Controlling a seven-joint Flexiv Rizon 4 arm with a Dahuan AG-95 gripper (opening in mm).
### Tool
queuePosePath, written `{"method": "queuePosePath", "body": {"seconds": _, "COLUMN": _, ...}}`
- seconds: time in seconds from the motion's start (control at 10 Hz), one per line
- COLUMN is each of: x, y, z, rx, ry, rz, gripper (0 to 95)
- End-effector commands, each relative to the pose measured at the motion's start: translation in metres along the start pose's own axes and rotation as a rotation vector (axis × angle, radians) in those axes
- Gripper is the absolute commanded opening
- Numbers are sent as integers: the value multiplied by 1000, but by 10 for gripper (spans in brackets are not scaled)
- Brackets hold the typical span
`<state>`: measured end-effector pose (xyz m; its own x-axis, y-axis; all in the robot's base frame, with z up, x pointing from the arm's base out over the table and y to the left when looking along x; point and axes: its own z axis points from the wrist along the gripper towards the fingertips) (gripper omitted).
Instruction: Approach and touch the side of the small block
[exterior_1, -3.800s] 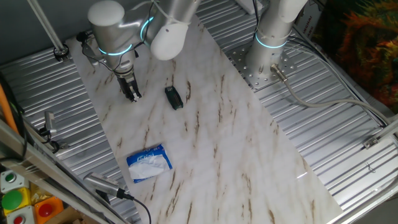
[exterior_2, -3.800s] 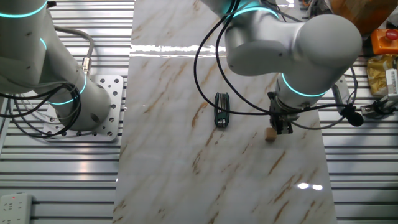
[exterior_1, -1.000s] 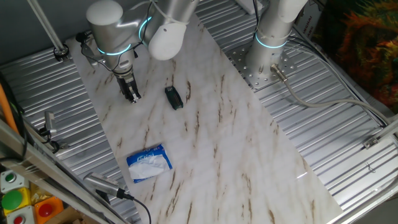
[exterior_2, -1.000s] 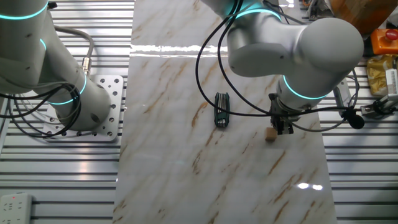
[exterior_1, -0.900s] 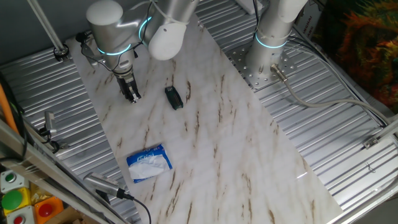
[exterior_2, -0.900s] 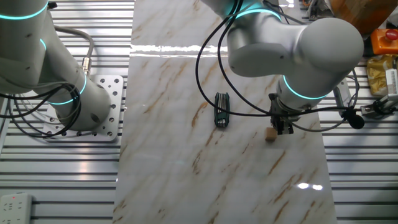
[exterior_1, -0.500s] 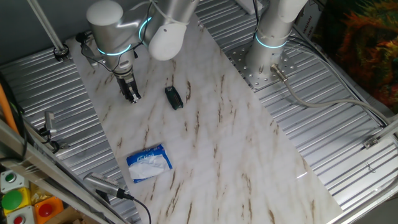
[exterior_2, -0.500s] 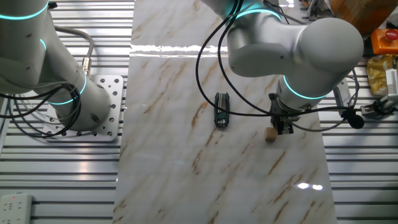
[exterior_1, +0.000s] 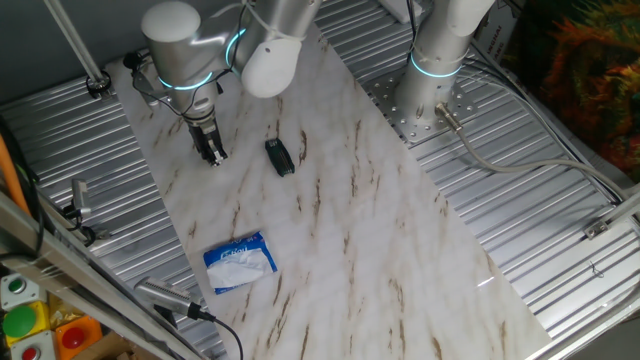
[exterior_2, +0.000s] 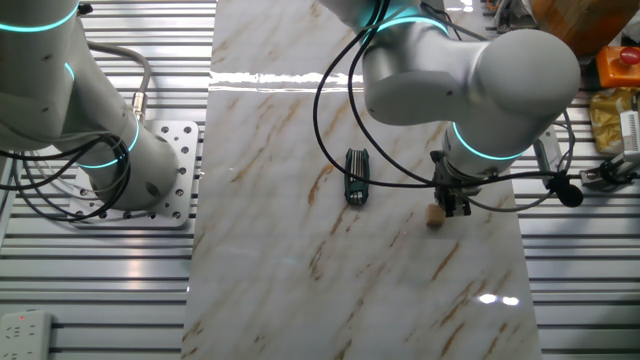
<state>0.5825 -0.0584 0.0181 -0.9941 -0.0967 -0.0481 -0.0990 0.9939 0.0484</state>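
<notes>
The other fixed view shows the gripper (exterior_2: 455, 207) pointing straight down at the marble-patterned counter (exterior_2: 300, 260), its dark fingers (exterior_2: 450, 203) just to the right of the small block (exterior_2: 435, 216), a tiny tan cube near the counter's right edge. Whether the closed fingers actually touch it, I cannot tell. A black oblong folding tool (exterior_2: 356, 177) lies well to the left of the block. In one fixed view the gripper (exterior_1: 213, 155) hides the block; the black tool (exterior_1: 280, 157) lies beside it, and a blue-white packet (exterior_1: 240, 262) sits lower on the counter (exterior_1: 380, 250), well apart.
</notes>
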Motion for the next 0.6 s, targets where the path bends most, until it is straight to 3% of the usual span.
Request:
{"method": "queuePosePath", "body": {"seconds": 0.1, "x": 0, "y": 0, "z": 1, "rx": 0, "ry": -3, "rz": -3, "gripper": 0}}
{"method": "queuePosePath", "body": {"seconds": 0.6, "x": 1, "y": -4, "z": 1, "rx": 0, "ry": -6, "rz": -24, "gripper": 0}}
